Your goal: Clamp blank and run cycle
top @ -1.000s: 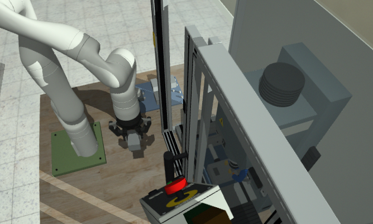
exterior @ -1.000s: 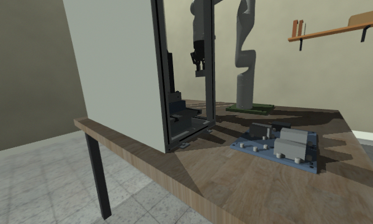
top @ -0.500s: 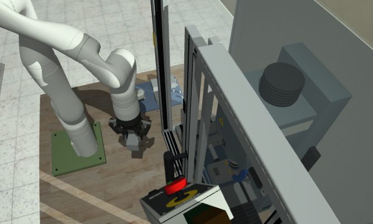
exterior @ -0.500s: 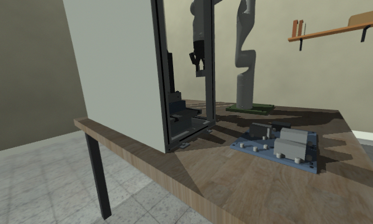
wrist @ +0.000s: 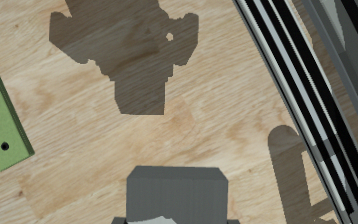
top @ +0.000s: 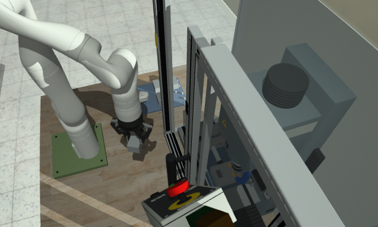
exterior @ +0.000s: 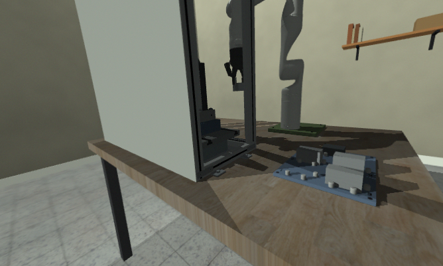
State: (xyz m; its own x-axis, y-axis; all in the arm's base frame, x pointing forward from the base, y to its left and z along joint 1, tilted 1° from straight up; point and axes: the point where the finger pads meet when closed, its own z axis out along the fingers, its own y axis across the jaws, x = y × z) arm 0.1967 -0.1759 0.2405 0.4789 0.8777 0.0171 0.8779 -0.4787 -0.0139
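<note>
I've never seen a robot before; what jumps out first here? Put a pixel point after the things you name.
Probably the bright red mushroom-shaped button [top: 178, 188] on the control box at the top view's lower middle. Next, the big white-and-grey jointed arm [top: 71, 41] [exterior: 291, 38], whose black gripper [top: 134, 137] [exterior: 238, 83] holds a grey metal block [top: 134, 145] [exterior: 238, 87] [wrist: 177, 192] above the wooden table.
</note>
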